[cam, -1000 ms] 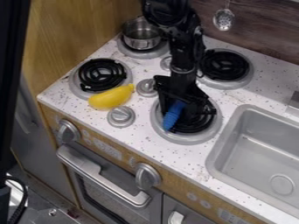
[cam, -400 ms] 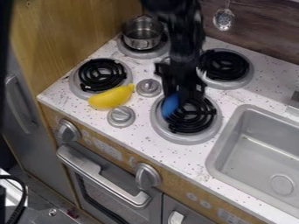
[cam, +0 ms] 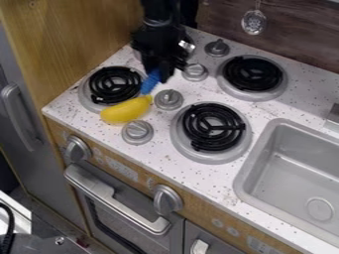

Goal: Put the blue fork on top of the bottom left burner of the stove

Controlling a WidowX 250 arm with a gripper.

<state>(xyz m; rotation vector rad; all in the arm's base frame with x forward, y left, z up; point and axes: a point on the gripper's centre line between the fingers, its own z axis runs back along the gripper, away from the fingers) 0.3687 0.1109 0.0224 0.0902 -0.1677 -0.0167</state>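
Camera view: your black gripper is holding one ridged blue fork, fingers pinching it, beside the round, coiled black bottom left burner; one smooth, curved yellow toy is lying on the speckled white bench.

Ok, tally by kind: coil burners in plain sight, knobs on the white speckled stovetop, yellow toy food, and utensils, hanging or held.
Black coil burners: 3
Round grey knobs: 4
Yellow toy food: 1
Utensils, blue fork and metal slotted spoon: 2
Total: 10
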